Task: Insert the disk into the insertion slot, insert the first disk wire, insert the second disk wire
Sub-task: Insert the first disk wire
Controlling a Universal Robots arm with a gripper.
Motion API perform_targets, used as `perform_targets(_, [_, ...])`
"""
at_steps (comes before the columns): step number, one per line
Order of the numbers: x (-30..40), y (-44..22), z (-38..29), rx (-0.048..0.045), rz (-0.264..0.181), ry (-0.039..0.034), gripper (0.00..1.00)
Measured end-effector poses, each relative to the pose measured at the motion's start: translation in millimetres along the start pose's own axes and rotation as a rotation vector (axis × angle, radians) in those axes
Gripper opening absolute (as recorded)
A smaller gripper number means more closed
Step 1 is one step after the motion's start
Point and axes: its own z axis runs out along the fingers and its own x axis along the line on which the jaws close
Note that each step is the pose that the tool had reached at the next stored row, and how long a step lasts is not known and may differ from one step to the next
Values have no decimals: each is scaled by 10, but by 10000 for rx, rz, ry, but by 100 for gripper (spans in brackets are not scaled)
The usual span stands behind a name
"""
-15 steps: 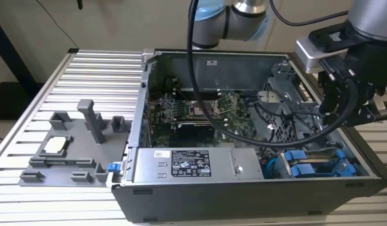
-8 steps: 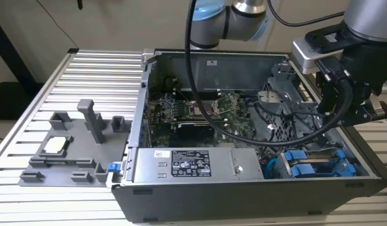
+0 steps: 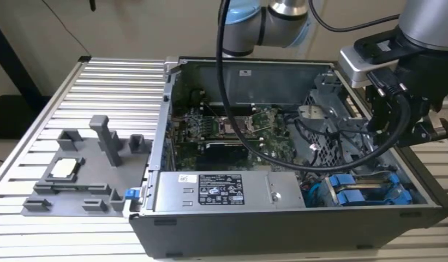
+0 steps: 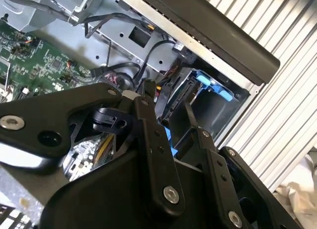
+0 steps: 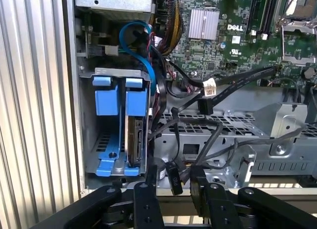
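On the exterior view's left, a grey fixture (image 3: 78,174) lies on the slatted table (image 3: 114,76), just beside the open computer case (image 3: 282,229). Inside the case a grey box with a white sticker (image 3: 282,191) sits along the near wall, with the motherboard (image 3: 224,131) behind it. On the exterior view's right, the arm (image 3: 428,33) reaches down into the case. In the first wrist view the disk (image 5: 134,140) is seated upright in the insertion slot (image 5: 114,72), its blue tabs at the mouth. The gripper (image 5: 174,182) hovers near the slot, fingers (image 5: 151,182) apart, a black cable plug (image 5: 174,175) in the gap; contact with the plug cannot be confirmed.
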Motion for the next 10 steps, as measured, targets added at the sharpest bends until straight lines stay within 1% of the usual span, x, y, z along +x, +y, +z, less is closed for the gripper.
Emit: perform_targets(10, [1,-5,1,-1,-6,-1,40])
